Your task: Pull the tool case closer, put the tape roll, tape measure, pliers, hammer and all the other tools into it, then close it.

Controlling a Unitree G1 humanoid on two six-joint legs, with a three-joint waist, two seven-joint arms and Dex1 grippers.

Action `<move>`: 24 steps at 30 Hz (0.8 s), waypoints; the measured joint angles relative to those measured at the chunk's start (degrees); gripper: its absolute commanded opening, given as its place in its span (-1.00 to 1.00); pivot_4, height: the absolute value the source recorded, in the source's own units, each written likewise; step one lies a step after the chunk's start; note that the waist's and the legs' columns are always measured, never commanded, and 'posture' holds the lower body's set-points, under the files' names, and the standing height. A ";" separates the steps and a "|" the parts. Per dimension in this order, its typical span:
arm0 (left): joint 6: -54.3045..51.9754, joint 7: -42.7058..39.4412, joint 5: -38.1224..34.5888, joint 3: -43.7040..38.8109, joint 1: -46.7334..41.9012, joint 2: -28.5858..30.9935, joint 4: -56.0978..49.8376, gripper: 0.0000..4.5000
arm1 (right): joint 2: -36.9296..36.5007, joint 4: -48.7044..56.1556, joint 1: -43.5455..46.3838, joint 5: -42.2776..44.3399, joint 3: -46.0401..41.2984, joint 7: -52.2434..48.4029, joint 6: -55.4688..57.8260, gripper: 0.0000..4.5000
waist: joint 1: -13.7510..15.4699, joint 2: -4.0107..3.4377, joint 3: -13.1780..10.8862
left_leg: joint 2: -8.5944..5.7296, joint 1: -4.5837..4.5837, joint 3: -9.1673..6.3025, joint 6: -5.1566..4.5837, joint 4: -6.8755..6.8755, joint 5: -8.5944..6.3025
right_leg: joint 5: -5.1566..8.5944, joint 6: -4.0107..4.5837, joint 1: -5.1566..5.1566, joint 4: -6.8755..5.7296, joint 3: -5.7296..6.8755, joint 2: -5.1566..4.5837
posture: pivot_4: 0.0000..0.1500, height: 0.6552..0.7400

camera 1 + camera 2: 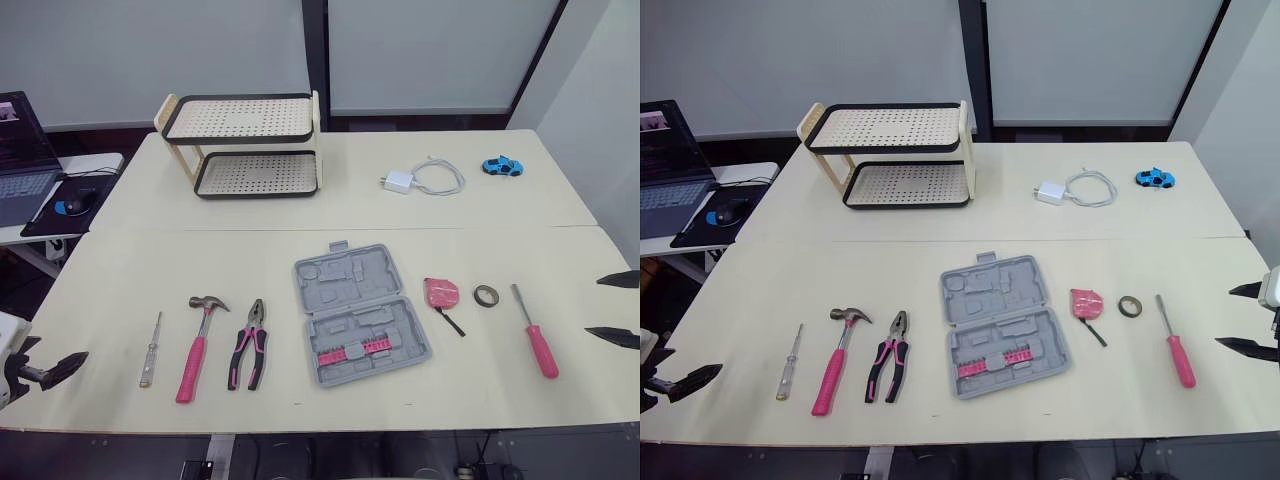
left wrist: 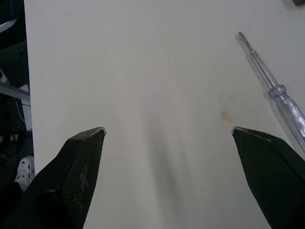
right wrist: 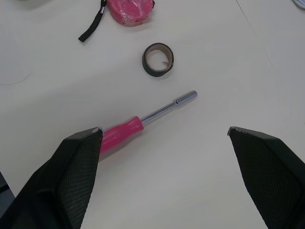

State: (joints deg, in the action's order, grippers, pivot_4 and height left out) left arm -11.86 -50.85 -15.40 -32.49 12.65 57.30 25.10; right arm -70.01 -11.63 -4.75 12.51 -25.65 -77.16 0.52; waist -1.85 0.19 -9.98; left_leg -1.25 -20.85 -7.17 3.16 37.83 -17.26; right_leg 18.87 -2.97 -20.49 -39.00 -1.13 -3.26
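The grey tool case (image 1: 358, 312) lies open in the middle of the table, with pink bits in its near half. To its left lie the pliers (image 1: 250, 345), the pink-handled hammer (image 1: 197, 345) and a clear-handled screwdriver (image 1: 150, 350). On its right are the pink tape measure (image 1: 441, 293), the black tape roll (image 1: 487, 295) and a pink-handled screwdriver (image 1: 535, 332). My left gripper (image 1: 45, 360) hovers open at the table's near left edge, beside the clear screwdriver (image 2: 276, 90). At the right edge my right gripper (image 1: 612, 308) is open, just right of the pink screwdriver (image 3: 143, 121), holding nothing.
A two-tier perforated rack (image 1: 245, 145) stands at the back left. A white charger with cable (image 1: 420, 180) and a blue toy car (image 1: 502, 166) lie at the back right. A laptop (image 1: 20, 160) and mouse (image 1: 75, 203) sit on a side desk to the left.
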 measured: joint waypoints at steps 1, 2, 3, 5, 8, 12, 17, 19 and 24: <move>0.00 0.00 0.00 0.00 0.00 0.00 0.00 0.98 | 0.00 0.00 0.00 0.00 0.00 0.00 0.00 1.00 | 0.00 0.00 0.00 | 0.00 0.00 0.00 0.00 0.00 0.00 | 0.00 0.00 0.00 0.00 0.00 0.00 | 1.00 1.00; -0.08 -0.11 -0.05 0.00 0.03 0.00 -0.02 0.98 | 0.00 -0.10 0.06 0.00 0.04 -0.01 -0.14 1.00 | 0.00 0.00 0.00 | 0.00 0.00 0.00 0.00 0.00 0.00 | 0.00 0.00 0.00 0.00 0.00 0.00 | 1.00 1.00; -0.24 -0.19 -0.06 0.00 0.08 0.00 -0.03 0.98 | 0.00 -0.51 0.39 0.00 0.11 -0.01 -0.31 1.00 | 0.00 0.00 0.00 | 0.00 0.00 0.01 0.00 0.00 0.00 | 0.00 0.00 0.00 0.00 -0.01 0.00 | 1.00 1.00; -0.42 0.04 0.01 0.00 0.19 0.00 -0.04 0.98 | 0.00 -1.33 0.99 -0.02 0.12 0.02 -0.79 1.00 | -0.01 0.00 0.00 | 0.00 0.00 0.01 0.00 0.00 0.00 | 0.00 0.00 0.00 0.00 -0.01 0.00 | 1.00 1.00; -0.48 0.23 0.05 0.00 0.19 0.01 -0.07 0.98 | 0.00 -1.84 1.26 -0.03 0.13 0.03 -1.28 1.00 | -0.01 0.00 0.00 | 0.00 0.00 0.00 0.00 0.00 0.00 | 0.00 0.00 0.00 0.00 0.00 0.00 | 1.00 1.00; -0.64 0.60 0.00 0.00 -0.05 0.00 -0.08 0.98 | 0.00 -2.14 1.28 -0.03 0.13 0.10 -1.32 1.00 | -0.01 0.00 0.00 | 0.00 0.00 0.00 0.00 0.00 0.00 | 0.00 0.00 0.00 0.00 0.00 0.00 | 1.00 1.00; -0.63 0.06 -0.27 -0.01 -1.07 0.01 0.10 0.98 | 0.00 -2.14 1.28 -0.04 0.13 0.38 -1.32 1.00 | 0.00 0.00 0.00 | 0.00 0.00 0.01 0.00 0.00 0.00 | 0.00 0.00 0.00 0.00 -0.01 0.00 | 1.00 1.00; -0.55 -0.87 -0.46 -0.02 -1.66 0.05 0.67 0.98 | 0.00 -2.14 1.28 -0.04 0.12 0.73 -1.32 1.00 | -0.01 0.00 0.00 | -0.01 0.00 0.01 0.00 0.00 0.00 | 0.00 0.00 0.00 0.00 0.00 0.00 | 1.00 1.00; 0.26 -2.41 -1.27 -0.66 -2.13 0.09 1.78 0.98 | 0.00 -2.14 1.27 -0.04 0.12 1.23 -1.14 1.00 | -0.01 0.00 0.00 | -0.01 0.00 0.01 0.00 0.00 0.00 | 0.00 0.00 0.00 0.00 -0.01 0.00 | 1.00 1.00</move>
State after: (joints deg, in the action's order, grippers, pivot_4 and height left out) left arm -11.61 -53.25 -16.67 -33.14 10.52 57.39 26.88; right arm -70.01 -13.77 -3.49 12.47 -25.53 -75.93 -0.63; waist -1.86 0.19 -9.98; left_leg -1.26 -20.84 -7.15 3.16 37.83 -17.26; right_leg 18.87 -2.97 -20.49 -39.00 -1.13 -3.26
